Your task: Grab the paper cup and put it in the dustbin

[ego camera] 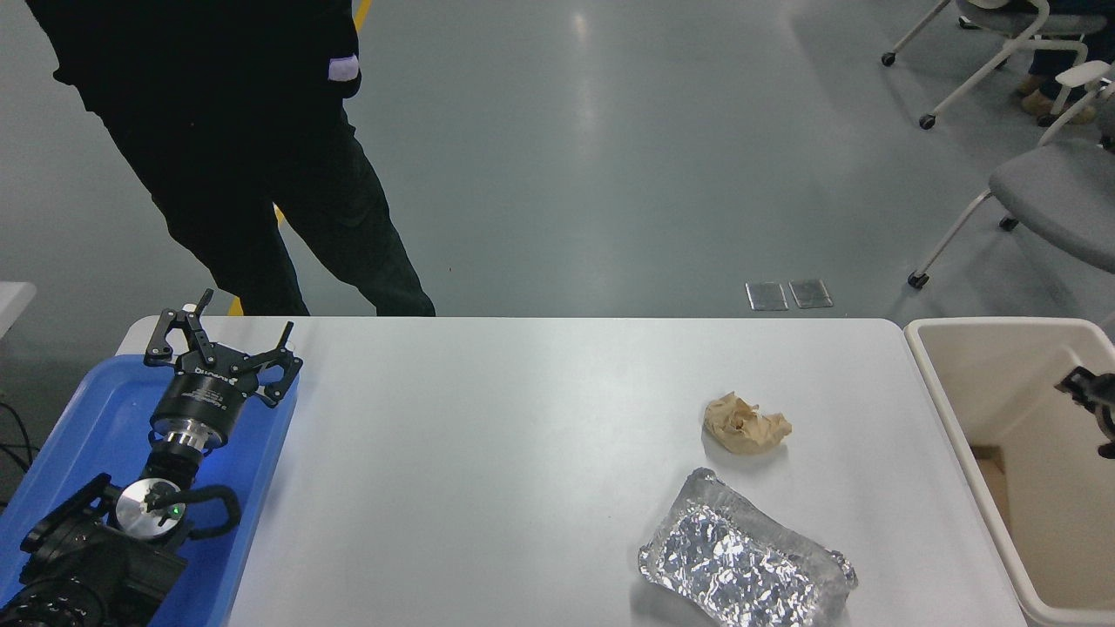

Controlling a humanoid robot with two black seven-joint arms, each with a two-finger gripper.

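Note:
The beige dustbin [993,324] stands off the table's right end, cut by the picture's right edge. My right gripper [1099,420] comes in from the right edge over the bin's inside. Only its fingertips show; they stand apart with nothing between them. The paper cup does not show anywhere; much of the bin's floor is out of view. My left gripper [222,348] is parked open at the lower left over a blue tray [87,409].
A crumpled brown paper wad [746,423] and a crinkled silver foil tray [745,566] lie on the white table [488,453] at the right. A person in black stands at the far left side. Office chairs stand at the top right.

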